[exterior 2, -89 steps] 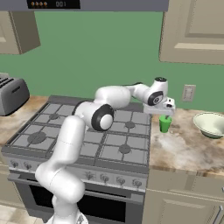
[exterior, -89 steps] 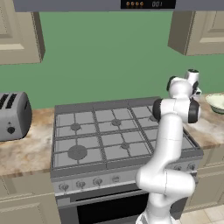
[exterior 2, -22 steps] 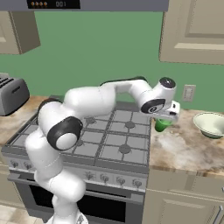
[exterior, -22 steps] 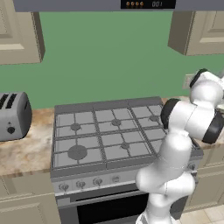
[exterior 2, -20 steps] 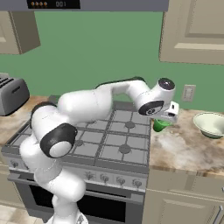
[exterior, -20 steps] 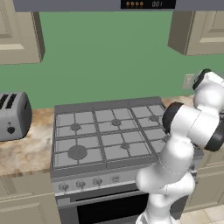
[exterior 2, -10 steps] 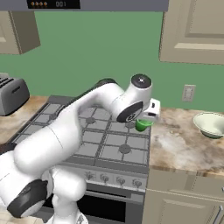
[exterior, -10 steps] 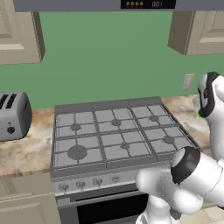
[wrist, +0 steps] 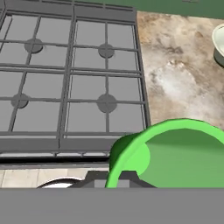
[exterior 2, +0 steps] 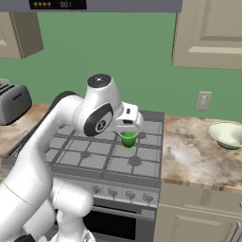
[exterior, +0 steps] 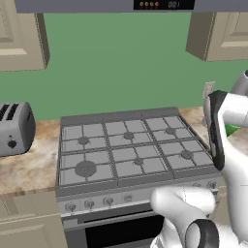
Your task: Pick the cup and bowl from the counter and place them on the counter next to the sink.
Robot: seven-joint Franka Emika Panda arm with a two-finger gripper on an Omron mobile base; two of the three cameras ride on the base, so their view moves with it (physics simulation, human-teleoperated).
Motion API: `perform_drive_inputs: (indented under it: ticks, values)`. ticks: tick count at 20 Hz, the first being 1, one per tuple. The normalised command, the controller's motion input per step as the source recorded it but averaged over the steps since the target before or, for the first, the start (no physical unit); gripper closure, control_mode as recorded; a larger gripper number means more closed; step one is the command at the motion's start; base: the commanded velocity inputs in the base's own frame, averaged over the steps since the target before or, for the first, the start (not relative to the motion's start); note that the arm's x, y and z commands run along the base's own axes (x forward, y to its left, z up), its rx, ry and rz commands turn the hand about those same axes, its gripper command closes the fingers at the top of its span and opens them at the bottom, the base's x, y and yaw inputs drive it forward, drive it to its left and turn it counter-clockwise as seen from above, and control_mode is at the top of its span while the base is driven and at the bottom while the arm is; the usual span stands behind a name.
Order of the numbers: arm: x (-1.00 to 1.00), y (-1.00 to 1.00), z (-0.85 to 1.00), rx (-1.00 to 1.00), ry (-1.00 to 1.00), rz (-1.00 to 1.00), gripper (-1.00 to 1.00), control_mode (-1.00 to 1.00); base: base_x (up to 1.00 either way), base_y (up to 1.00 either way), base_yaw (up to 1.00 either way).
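My gripper is shut on the small bright green cup and holds it in the air by the stove's front right corner. In the hand view the cup's rim looms large at the bottom, over the stove's front right corner. The pale cream-green bowl sits upright on the marbled counter to the right of the stove, and its edge shows at the hand view's right side. The sink is out of view.
The grey gas stove with its grates lies under the hand. A silver toaster stands on the counter left of the stove. Wall cabinets hang above the right counter, and an outlet is on the green wall.
The arm has swung left, carrying the cup from beside the stove's right edge to its front right corner. The bowl has not moved.
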Motion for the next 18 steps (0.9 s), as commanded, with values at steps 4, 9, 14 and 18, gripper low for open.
perform_drive_inputs:
  ticks: [4, 9, 14, 18]
  values:
    - [-0.16, 0.95, 0.05, -0.09, 0.07, -0.09, 1.0, -1.0, 0.0, 0.0, 0.0]
    - [-0.41, 0.96, 0.16, 0.0, 0.0, -0.08, 1.0, -1.0, 0.0, 0.0, 0.0]
    - [-0.41, 0.51, 0.12, 0.04, 0.0, -0.03, 1.0, -1.0, 0.0, 0.0, 0.0]
    - [-0.39, 0.02, 0.27, 0.15, 0.0, 0.0, 1.0, -1.0, 0.0, 0.0, 0.0]
